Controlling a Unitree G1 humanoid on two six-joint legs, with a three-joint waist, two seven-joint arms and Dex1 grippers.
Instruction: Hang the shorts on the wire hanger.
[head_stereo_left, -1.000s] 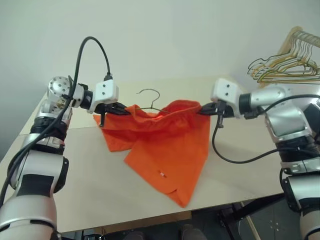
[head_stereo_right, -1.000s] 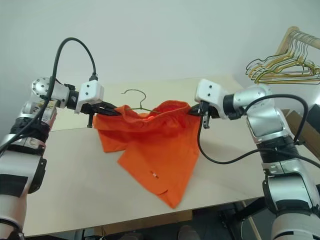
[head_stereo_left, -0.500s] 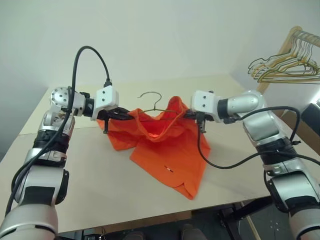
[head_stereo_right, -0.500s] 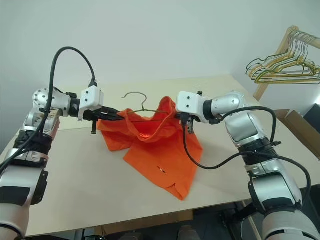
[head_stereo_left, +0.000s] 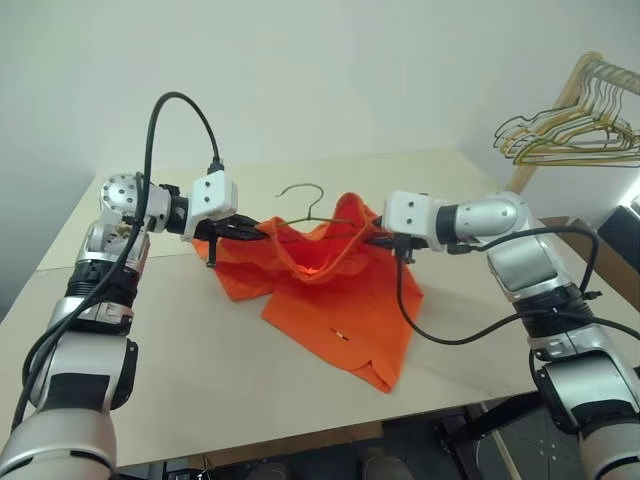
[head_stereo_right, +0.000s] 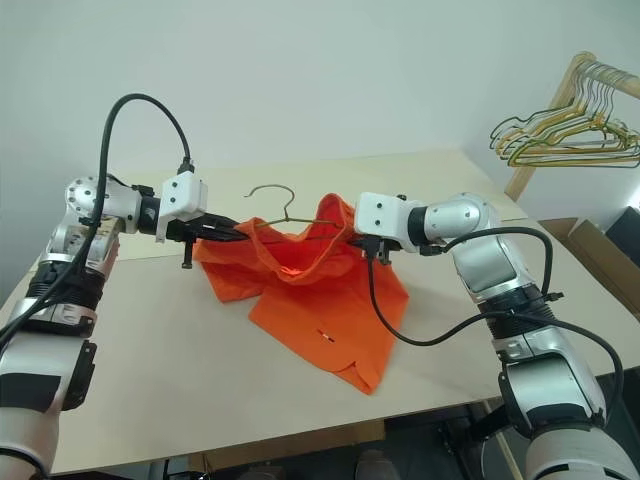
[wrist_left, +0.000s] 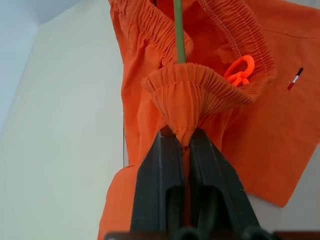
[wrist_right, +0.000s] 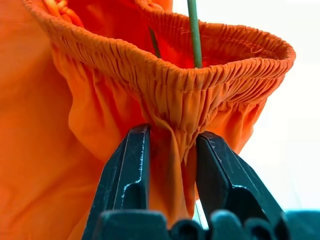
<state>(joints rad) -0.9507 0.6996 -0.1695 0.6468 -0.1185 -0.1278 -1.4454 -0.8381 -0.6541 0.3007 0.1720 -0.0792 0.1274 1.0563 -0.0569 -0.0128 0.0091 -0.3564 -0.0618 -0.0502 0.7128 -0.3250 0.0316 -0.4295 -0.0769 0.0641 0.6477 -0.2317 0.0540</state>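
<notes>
1. Your left gripper is clamped tight on the gathered waistband of the shorts, at the waistband's left end; in the left wrist view the two black fingers pinch a bunched fold of orange cloth with no gap between them.
2. Your right gripper sits at the right end of the waistband. In the right wrist view its fingers stand apart with the cloth bulging between them, and you cannot tell from that whether they grip the cloth or have let go of it.
3. The shorts hang between your two grippers, waistband raised and sagging open in the middle, the legs trailing down onto the table towards its near edge.
4. The wire hanger is at the far side of the waistband, its hook poking up above the cloth between the grippers. Its thin green wire runs inside the waistband opening in both wrist views; how much of the triangle is inside the shorts is hidden by the cloth.
5. An orange drawstring knot shows just inside the waistband.
6. Far right, well apart from the table work, a bunch of yellow and green hangers hangs on a wooden rack.
</notes>
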